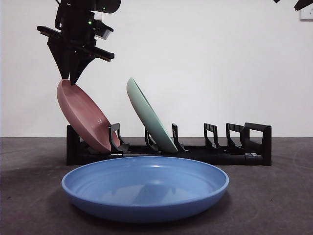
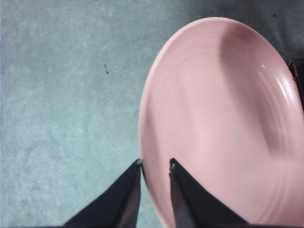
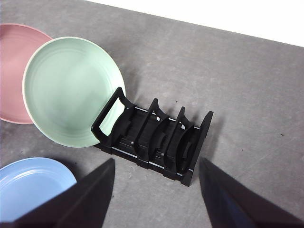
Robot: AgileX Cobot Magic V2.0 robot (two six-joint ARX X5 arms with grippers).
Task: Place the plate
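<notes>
Here: grey matte table [image 1: 283, 196], white wall behind. Round pink plastic plate [image 1: 83, 116] leans in black slotted rack [image 1: 195, 152], rim up; my left gripper [image 2: 156, 164] pinches that rim.

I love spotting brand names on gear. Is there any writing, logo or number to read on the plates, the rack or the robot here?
None can be read: the pink plate, green plate, blue plate and black rack are all plain. The left gripper shows no lettering either.

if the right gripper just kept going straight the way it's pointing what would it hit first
Most likely the black plate rack: in the right wrist view it sits in line between the open jaws of the right gripper, which is empty. The green plate leans off to one side. Depth is hard to judge, so this is a guess.
</notes>
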